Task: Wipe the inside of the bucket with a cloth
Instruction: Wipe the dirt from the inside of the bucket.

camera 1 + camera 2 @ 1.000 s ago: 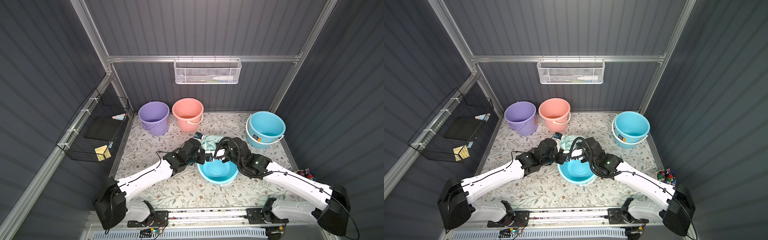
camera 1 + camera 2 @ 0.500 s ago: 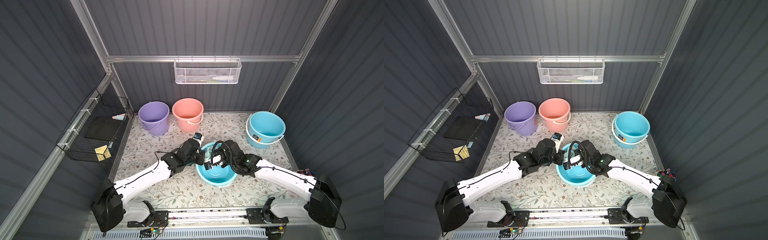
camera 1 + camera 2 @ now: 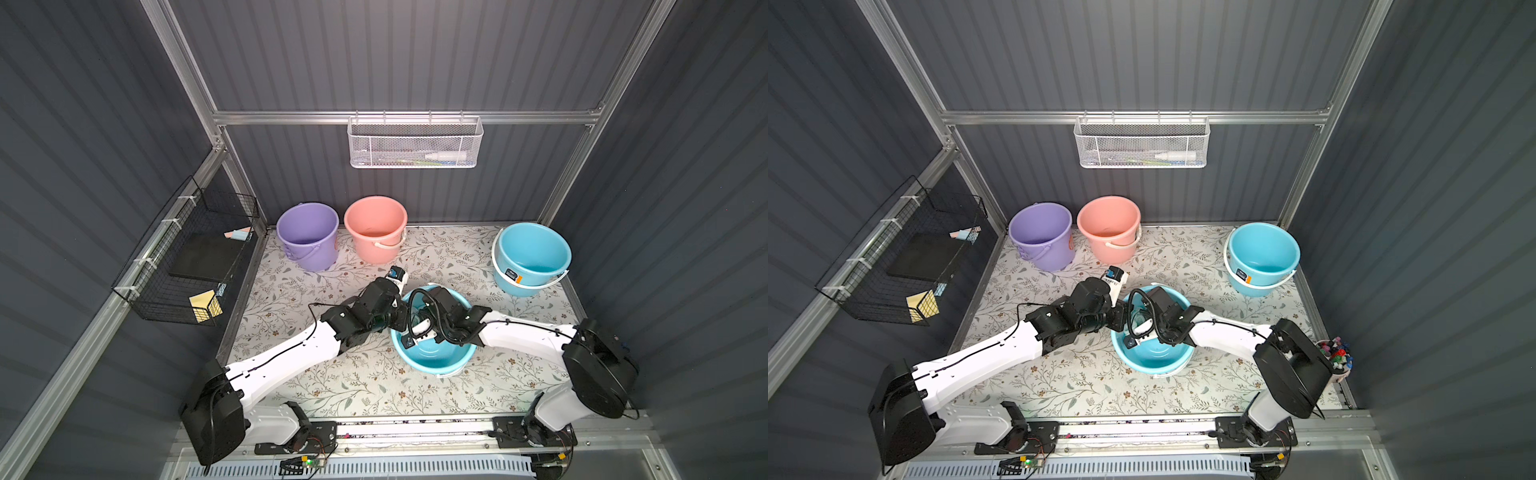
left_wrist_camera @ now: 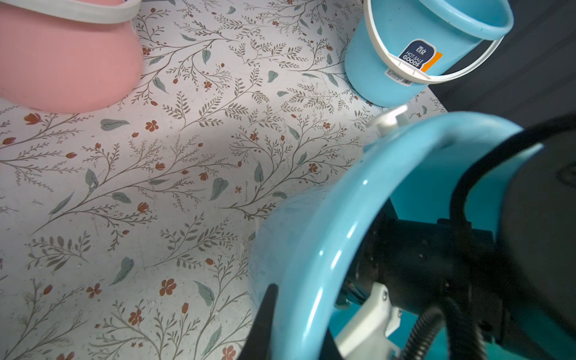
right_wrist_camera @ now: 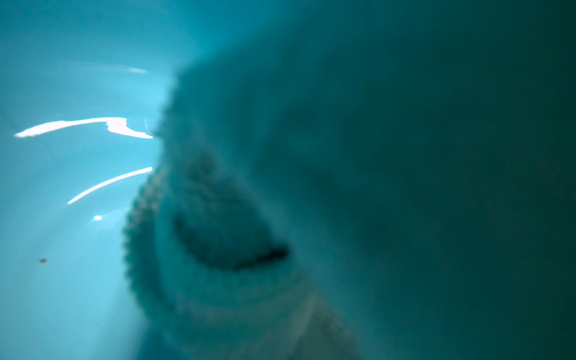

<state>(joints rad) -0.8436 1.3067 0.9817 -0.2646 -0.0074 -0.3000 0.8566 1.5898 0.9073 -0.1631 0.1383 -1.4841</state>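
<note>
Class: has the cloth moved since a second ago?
Yes. The cloth has left the far rim and gone away from the pink bucket, down inside the tilted blue bucket.

Both top views look steeply down from above the near edge, sharing the whole floral surface [image 3: 374, 382]. The left wrist view, just outside the near blue bucket [image 4: 311, 249], faces far-right; the right wrist view is inside it, against the cloth [image 5: 218, 249].

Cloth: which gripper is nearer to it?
Right. The right gripper is inside the tilted bucket with the cloth bunched right before it; the left gripper grips the bucket's rim, away from the cloth.
</note>
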